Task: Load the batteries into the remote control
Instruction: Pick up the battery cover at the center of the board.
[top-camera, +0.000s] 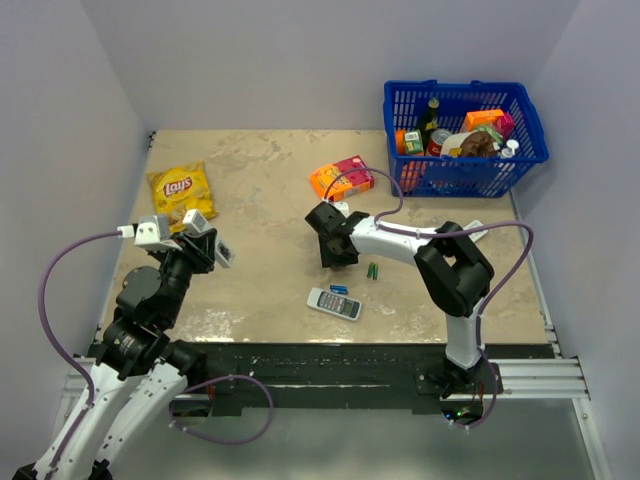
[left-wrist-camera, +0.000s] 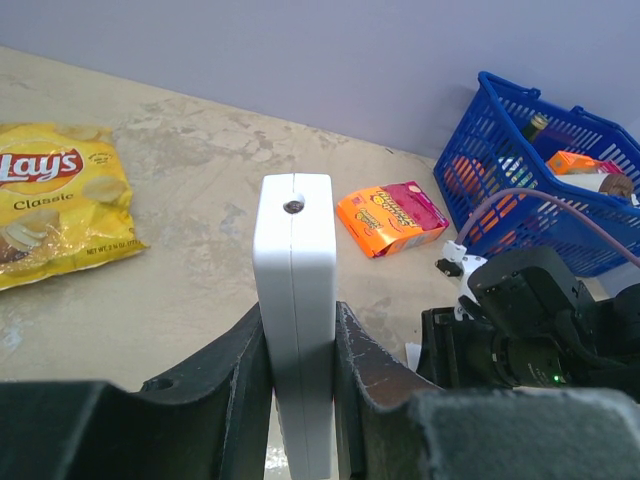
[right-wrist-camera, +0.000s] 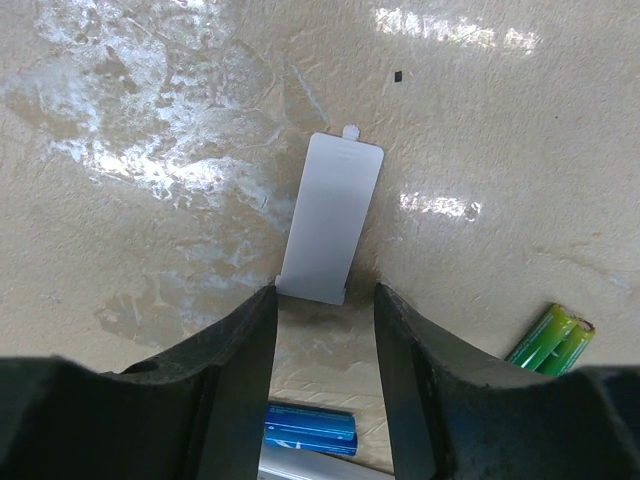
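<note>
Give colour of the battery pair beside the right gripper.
Battery pair: green; best in right wrist view.

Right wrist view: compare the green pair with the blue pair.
The green pair lies diagonally, to the side of the right gripper; the blue pair lies level, seen between its fingers. The green pair is bright green, the blue pair deep blue. Both rest on the table.

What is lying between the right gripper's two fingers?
A white cover lies on the table, its near end between the open fingertips of the right gripper. Two blue batteries lie nearer the front edge of the table. The right wrist view shows this.
</note>
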